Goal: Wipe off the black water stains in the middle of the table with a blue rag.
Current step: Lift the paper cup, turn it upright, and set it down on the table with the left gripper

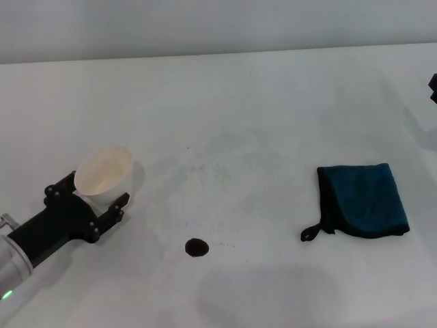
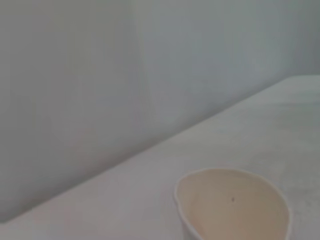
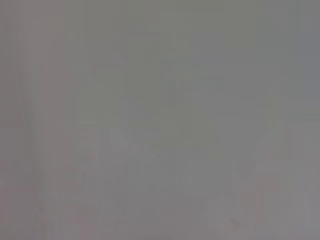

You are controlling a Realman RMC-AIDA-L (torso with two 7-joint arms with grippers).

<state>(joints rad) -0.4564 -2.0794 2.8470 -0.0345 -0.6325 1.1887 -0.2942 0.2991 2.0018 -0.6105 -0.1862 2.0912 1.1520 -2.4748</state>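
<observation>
The black water stain (image 1: 196, 247) is a small round blot near the table's front middle, with faint specks to its right. The blue rag (image 1: 365, 199) lies folded flat on the white table (image 1: 259, 109) at the right, its black loop pointing toward the stain. My left gripper (image 1: 92, 197) is at the left, opening around a white paper cup (image 1: 104, 174); the cup's rim also shows in the left wrist view (image 2: 232, 205). Only a black tip of my right gripper (image 1: 433, 87) shows at the far right edge, well away from the rag.
Faint grey smears mark the tabletop (image 1: 218, 164) behind the stain. The table's far edge meets a plain wall (image 1: 205, 27). The right wrist view shows only a blank grey surface.
</observation>
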